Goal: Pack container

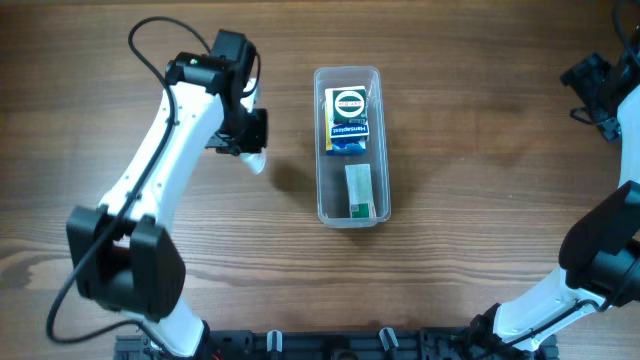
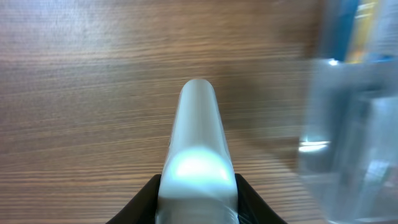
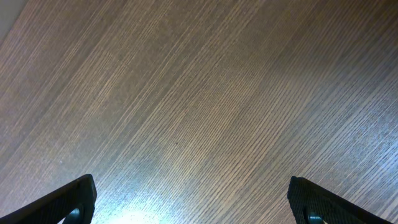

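Wood-grain bench (image 1: 480,260) fills every view. The container (image 1: 333,188) stands just right of centre in the overhead frame, its long side running top to bottom. A yellow-and-blue box (image 1: 348,118) lies in its upper half and a pale flat packet (image 1: 359,190) in its lower half.

The left gripper (image 1: 252,158) hangs just left of the container's upper half, apart from its wall. From the left wrist its fingers (image 2: 198,143) show a white item between them, so it looks part open and holding. The container's clear wall is a blur at that frame's right edge (image 2: 348,124). The right gripper (image 3: 193,199) is spread wide and empty, over bare wood at the overhead frame's upper right, well apart from everything.

I judge the packing well along, with two items inside and a third, white one held outside in the left gripper. The next move calls for setting the held piece in the container.

Open bench lies to the left and below the left gripper. The one edge to mind is the container's near wall.
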`<move>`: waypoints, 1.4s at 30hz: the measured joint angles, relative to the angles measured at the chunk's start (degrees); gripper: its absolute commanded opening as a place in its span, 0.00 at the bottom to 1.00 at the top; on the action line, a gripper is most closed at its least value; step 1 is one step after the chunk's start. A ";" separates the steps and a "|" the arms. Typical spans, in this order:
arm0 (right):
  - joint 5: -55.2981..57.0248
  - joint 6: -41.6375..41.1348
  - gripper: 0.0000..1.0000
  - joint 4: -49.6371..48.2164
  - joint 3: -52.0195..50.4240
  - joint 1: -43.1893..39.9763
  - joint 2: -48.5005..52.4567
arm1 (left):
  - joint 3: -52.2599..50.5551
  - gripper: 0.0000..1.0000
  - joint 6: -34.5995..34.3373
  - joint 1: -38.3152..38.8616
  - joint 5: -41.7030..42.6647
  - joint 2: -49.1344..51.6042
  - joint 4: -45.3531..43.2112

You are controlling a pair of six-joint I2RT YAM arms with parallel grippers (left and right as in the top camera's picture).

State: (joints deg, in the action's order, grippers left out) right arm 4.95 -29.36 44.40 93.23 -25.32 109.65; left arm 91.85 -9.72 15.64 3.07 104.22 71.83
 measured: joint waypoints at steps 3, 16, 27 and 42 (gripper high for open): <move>0.00 0.00 1.00 0.00 0.00 0.00 0.00 | 1.75 0.32 -3.32 3.54 0.11 -2.99 0.02; 0.00 0.00 1.00 0.00 0.00 0.00 0.00 | 5.64 0.33 -18.56 21.64 -0.24 -8.52 -5.25; -0.02 0.00 1.00 0.00 0.00 0.00 0.00 | 5.66 0.68 -21.27 19.71 -9.55 -8.09 -3.65; 0.00 -0.02 1.00 0.00 0.00 0.00 0.00 | 5.66 1.00 -36.81 5.99 0.07 8.94 -7.76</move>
State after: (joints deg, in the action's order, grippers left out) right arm 4.95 -29.39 44.40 93.23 -25.32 109.65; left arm 97.51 -46.52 21.63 3.14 113.16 64.07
